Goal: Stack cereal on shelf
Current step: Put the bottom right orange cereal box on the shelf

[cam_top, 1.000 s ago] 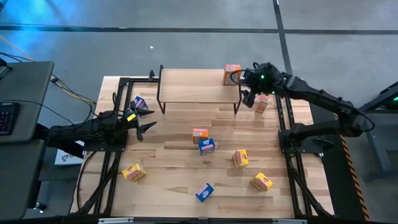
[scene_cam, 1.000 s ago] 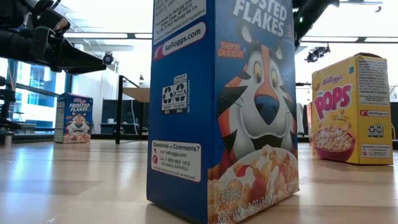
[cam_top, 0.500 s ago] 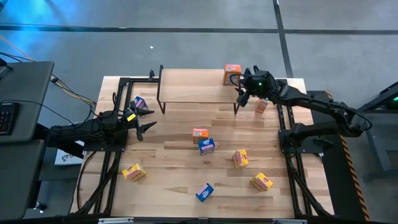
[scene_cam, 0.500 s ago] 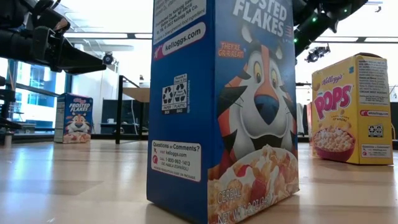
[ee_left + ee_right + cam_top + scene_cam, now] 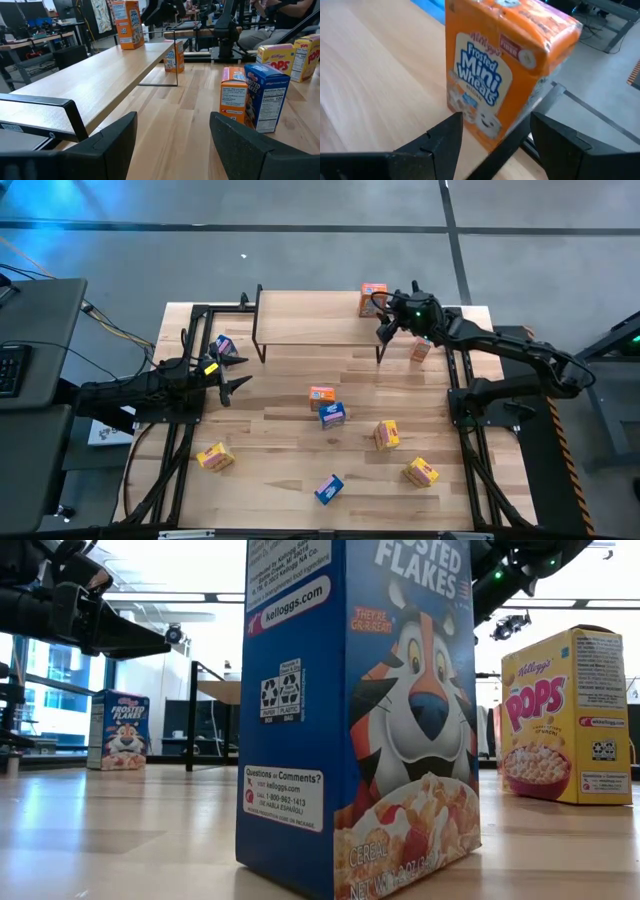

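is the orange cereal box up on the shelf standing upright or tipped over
Upright. The orange Frosted Mini-Wheats box stands on its base at the shelf top's right end, with the right gripper beside it, jaws open.

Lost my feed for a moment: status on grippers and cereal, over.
Right gripper open at orange box on shelf. Left gripper open, idle beside blue box. Path unobstructed.

Bright, even overhead light; the low view seems backlit, and the orange box (image 5: 507, 70) blurs slightly.

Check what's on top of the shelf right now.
One orange cereal box stands at the right end of the shelf, the open right gripper beside it. The rest of the plank shows bare; underneath is hidden.
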